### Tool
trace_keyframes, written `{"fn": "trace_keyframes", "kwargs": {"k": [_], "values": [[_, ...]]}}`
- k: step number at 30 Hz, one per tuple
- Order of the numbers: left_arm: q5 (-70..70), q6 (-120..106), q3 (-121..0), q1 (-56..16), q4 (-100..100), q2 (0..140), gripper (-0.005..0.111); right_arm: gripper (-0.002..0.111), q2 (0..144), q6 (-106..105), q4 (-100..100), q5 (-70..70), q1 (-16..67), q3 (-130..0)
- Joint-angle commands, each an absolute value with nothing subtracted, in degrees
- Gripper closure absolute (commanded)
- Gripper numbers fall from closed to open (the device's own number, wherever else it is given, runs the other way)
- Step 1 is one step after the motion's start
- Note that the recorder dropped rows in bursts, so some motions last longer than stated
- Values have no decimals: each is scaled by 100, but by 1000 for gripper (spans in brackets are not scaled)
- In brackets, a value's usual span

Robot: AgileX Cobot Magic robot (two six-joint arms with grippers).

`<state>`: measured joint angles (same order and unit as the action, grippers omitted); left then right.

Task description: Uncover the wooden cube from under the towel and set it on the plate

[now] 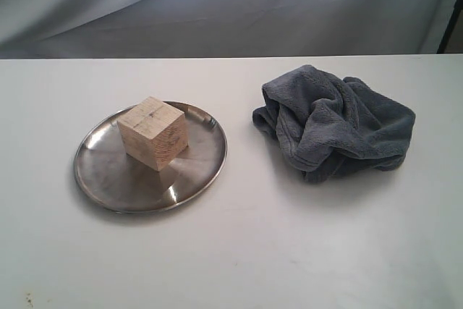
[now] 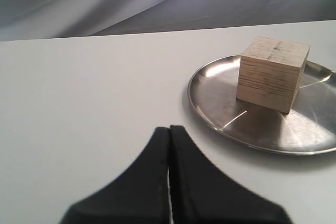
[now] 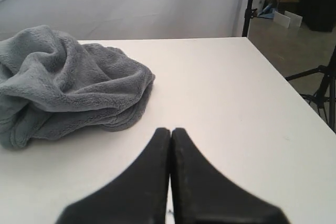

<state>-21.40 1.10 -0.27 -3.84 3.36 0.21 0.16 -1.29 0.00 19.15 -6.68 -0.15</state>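
Observation:
The pale wooden cube (image 1: 153,133) stands on the shiny steel plate (image 1: 101,171) at the left of the white table, fully uncovered. It shows again as the cube (image 2: 272,73) on the plate (image 2: 210,93) in the left wrist view. The grey-blue towel (image 1: 333,122) lies crumpled in a heap to the right, apart from the plate; the towel (image 3: 63,85) fills one side of the right wrist view. My left gripper (image 2: 169,128) is shut on nothing, short of the plate. My right gripper (image 3: 170,130) is shut on nothing, beside the towel. Neither arm appears in the exterior view.
A grey fabric backdrop (image 1: 231,5) hangs behind the table. The table's right edge (image 3: 294,87) drops off to a floor with dark stand legs (image 3: 320,85) and a black pole (image 3: 251,3).

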Motion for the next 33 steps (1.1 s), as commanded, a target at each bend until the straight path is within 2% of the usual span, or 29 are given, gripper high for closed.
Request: {"fn": "trace_keyframes", "kwargs": {"k": [1,4,33], "values": [[-2072,138,0,-396,322,0,107,108,0,-362,-48,1980,-238,0],[-2072,138,0,-396,322,0,107,108,0,-596,-60,2016,51,0],[-2072,138,0,-396,322,0,107,108,0,-596,-83,2016,64,0]]}}
